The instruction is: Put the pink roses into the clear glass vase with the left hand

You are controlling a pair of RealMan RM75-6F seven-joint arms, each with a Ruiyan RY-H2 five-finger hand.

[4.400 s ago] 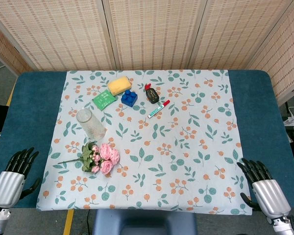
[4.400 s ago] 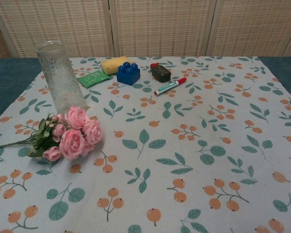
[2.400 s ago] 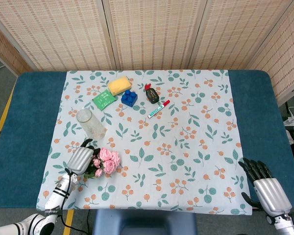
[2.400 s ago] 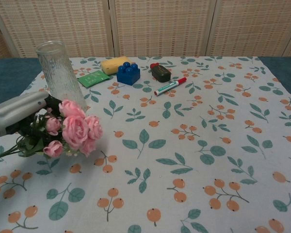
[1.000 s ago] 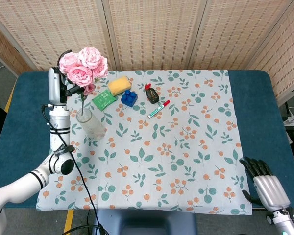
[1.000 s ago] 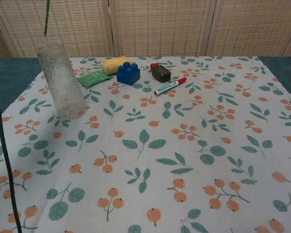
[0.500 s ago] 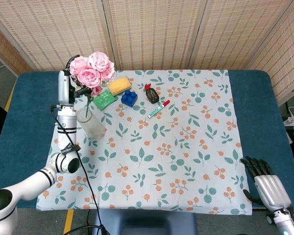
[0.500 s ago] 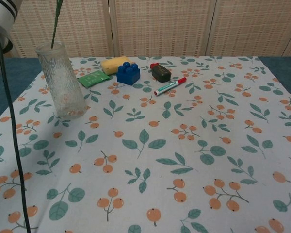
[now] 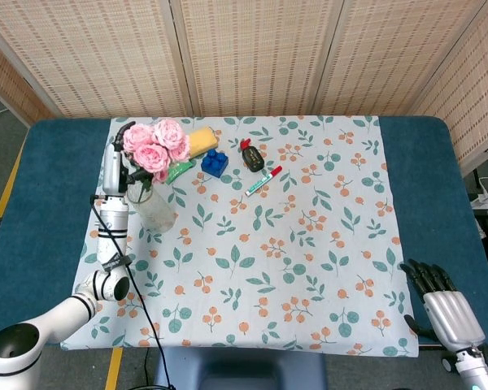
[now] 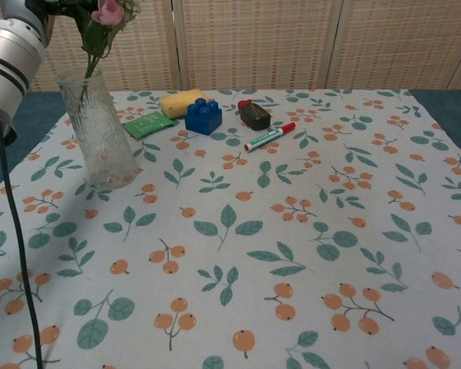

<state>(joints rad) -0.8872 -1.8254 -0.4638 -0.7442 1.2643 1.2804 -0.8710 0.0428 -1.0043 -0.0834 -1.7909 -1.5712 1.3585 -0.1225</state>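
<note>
My left hand (image 9: 114, 165) grips the bunch of pink roses (image 9: 156, 145) upright over the clear glass vase (image 9: 152, 206). In the chest view the green stems (image 10: 89, 58) reach down through the mouth of the vase (image 10: 100, 132), and one rose bloom (image 10: 107, 10) shows at the top edge beside my left hand (image 10: 13, 34). The vase stands upright on the left part of the floral cloth. My right hand (image 9: 445, 312) rests at the near right corner of the table, fingers apart, holding nothing.
Behind the vase lie a green packet (image 9: 179, 169), a yellow sponge (image 9: 201, 140), a blue toy brick (image 9: 215, 162), a black-and-red object (image 9: 253, 154) and a marker pen (image 9: 263, 179). A black cable (image 10: 15, 231) hangs from my left arm at the left edge.
My left hand has lowered the roses, and the stems have gone further into the vase. The blooms now show at the top of the chest view. The right hand has not moved.
</note>
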